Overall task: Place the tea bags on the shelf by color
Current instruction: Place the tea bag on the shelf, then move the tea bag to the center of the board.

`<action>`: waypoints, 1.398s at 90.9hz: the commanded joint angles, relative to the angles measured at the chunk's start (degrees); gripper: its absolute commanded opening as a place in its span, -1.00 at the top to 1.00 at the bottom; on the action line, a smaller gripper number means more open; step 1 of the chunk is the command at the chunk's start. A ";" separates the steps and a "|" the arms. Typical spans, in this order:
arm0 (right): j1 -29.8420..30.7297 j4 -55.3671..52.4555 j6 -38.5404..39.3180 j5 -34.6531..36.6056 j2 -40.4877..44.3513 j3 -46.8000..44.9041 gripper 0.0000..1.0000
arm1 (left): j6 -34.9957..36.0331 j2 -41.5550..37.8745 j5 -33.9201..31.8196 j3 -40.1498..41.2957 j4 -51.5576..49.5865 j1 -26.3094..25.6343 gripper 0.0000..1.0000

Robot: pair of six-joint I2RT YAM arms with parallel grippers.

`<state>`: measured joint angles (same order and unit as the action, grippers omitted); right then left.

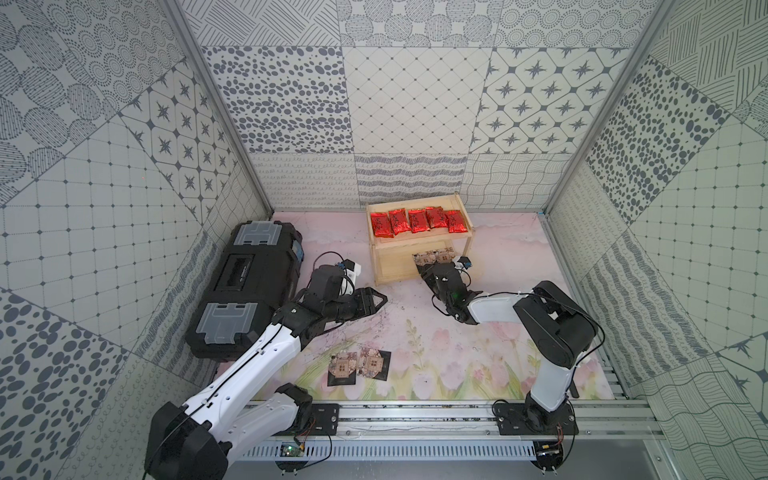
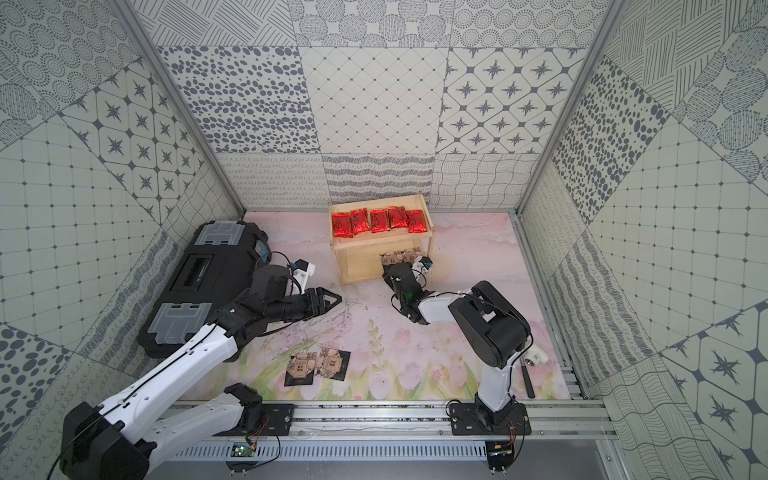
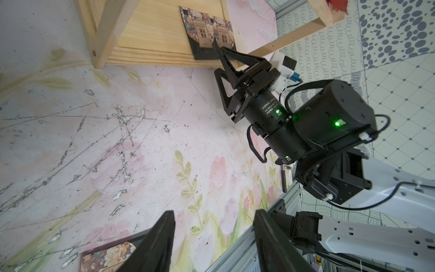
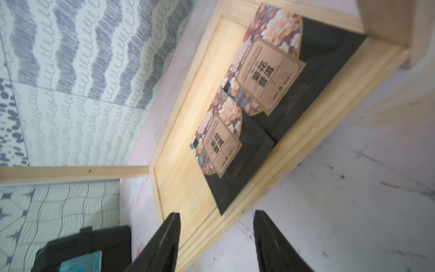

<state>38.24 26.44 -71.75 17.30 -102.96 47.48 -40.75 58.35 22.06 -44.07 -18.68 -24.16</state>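
The pale wooden shelf [image 1: 419,238] stands at the back of the table. Several red tea bags [image 1: 417,220] lie in a row on its top tier. Two black floral tea bags [image 4: 223,146] lie side by side on the lower tier, near its front edge. My right gripper [image 4: 217,212] hovers open just in front of that edge, with nothing between its fingers. Two more black tea bags [image 1: 359,365] lie on the mat near the front. My left gripper [image 3: 214,212] hangs open and empty above the mat, left of the shelf [image 3: 150,35].
A large black toolbox [image 1: 249,286] with grey latches lies along the left wall, close to my left arm. A dark-handled tool [image 2: 528,380] rests by the right wall. The metal rail [image 1: 415,415] carrying both arm bases runs along the front.
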 commanded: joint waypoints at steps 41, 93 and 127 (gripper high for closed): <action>29.58 -15.63 59.31 -11.46 11.42 -2.67 -0.22 | 1.26 -7.89 -13.73 -0.92 -15.19 2.06 -0.20; 38.44 -10.14 75.00 1.20 -2.27 2.24 -0.46 | 0.81 -7.72 -15.74 -0.19 -17.74 5.35 -0.20; 33.64 -8.21 68.64 2.44 -3.66 -1.10 -0.46 | -0.12 -8.31 -14.61 2.04 -16.54 5.28 -0.20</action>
<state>73.38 16.25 0.45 17.52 -106.21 48.14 -40.40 50.26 7.14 -43.24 -35.24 -19.00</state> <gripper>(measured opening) 0.728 0.601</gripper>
